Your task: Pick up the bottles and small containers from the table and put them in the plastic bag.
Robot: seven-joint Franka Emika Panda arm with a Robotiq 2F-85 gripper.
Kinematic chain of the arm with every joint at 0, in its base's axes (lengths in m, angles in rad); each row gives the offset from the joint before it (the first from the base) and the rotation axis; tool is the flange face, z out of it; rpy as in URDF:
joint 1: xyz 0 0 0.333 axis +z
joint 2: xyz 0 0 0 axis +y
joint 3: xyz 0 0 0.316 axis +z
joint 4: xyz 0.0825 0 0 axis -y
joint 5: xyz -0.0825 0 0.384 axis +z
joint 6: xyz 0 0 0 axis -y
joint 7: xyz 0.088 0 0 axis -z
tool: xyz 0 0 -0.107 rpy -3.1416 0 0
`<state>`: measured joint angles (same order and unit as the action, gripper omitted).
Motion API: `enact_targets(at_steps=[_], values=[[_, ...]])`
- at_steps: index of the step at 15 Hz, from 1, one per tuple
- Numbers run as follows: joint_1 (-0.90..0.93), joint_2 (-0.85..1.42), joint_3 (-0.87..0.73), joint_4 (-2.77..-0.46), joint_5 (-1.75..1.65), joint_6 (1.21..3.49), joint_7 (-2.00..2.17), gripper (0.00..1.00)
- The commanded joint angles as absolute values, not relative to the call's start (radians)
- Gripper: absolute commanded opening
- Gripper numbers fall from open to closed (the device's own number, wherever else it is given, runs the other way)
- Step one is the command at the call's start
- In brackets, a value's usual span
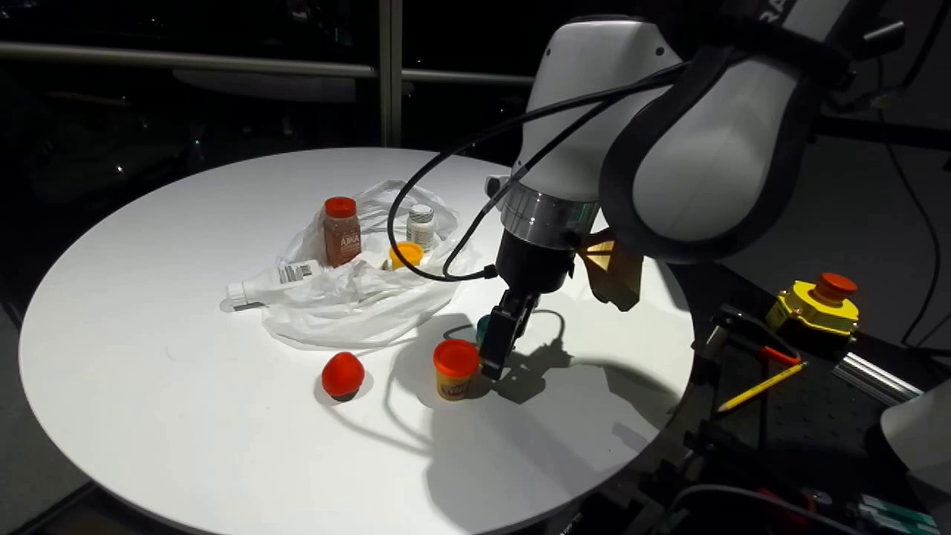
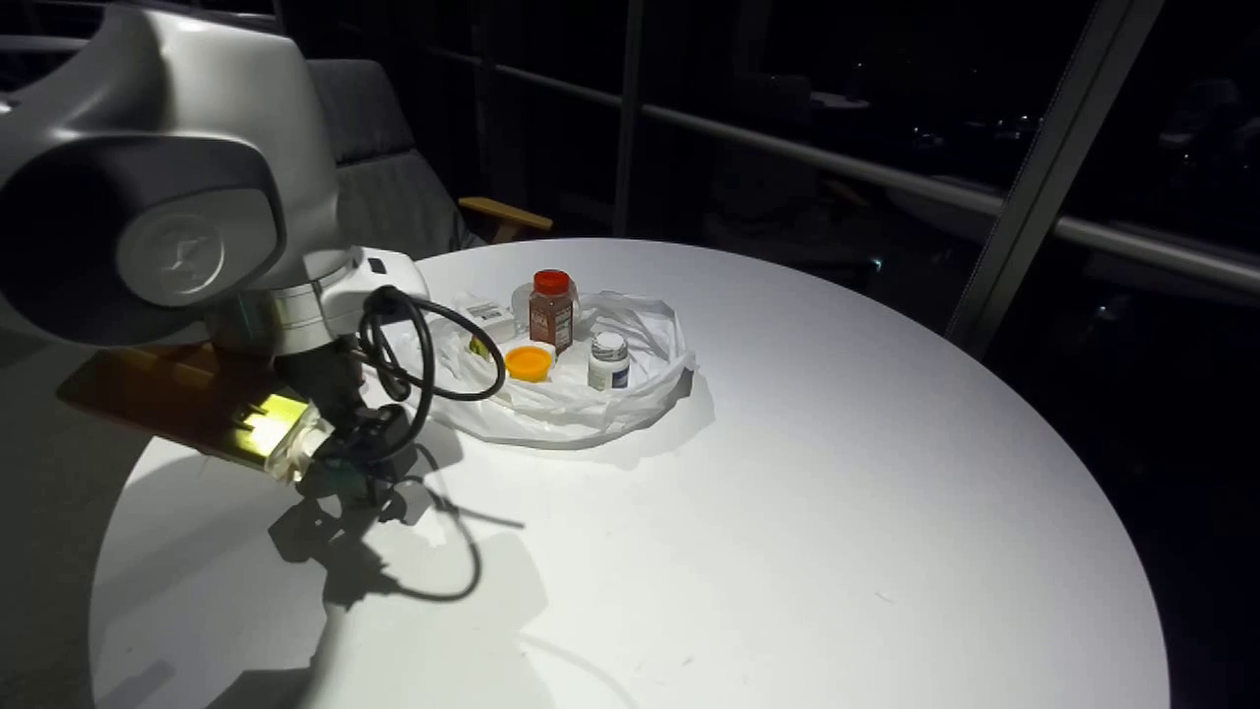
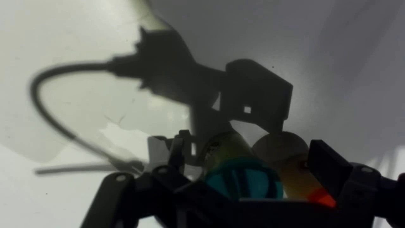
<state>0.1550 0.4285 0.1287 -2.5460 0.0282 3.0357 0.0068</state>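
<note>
The pincer (image 3: 250,150) stood with its two fingers (image 3: 329,167) well apart and, as far as the wrist view showed, had hold of nothing; the surface (image 1: 186,416) carried the teal-lidded tub (image 3: 241,169) outside the plastic bag (image 1: 342,327), and in that view the tub showed between the fingers, nearer one than the other, its long axis apparently upright, contact impossible to tell. The red-lidded tub (image 1: 455,370) stood just beside it toward the farther finger, so a clean grasp probably called for that finger to come between the two tubs. Counted from the largest, there were one round surface; one bag, spread open; three bottles: a lying white bottle (image 1: 271,284) with its cap past the bag's edge, then a red-capped jar (image 1: 342,234) and an upright white bottle (image 2: 608,362) among the folds; three tubs, the third an orange-lidded tub (image 2: 529,363) in the bag; and one red object (image 1: 343,374), rounded, unidentified
</note>
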Motion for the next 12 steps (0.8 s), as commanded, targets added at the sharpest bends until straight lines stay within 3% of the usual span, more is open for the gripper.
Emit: enact_targets(at_steps=[1, 2, 3, 6, 9, 12], values=[[0.182, 0.415, 0.094, -2.567, 0.006, 3.115, 0.027, 1.0], [0.193, 0.411, 0.079, -2.572, 0.001, 3.128, 0.031, 0.75], [0.203, 0.408, 0.065, -2.577, -0.002, 3.139, 0.033, 0.73], [0.264, 0.405, -0.002, -2.585, -0.011, 3.158, 0.045, 0.49], [0.478, 0.4, -0.214, -2.566, -0.022, 3.108, 0.129, 0.27], [0.671, 0.385, -0.385, -2.524, -0.018, 3.058, 0.236, 0.23]])
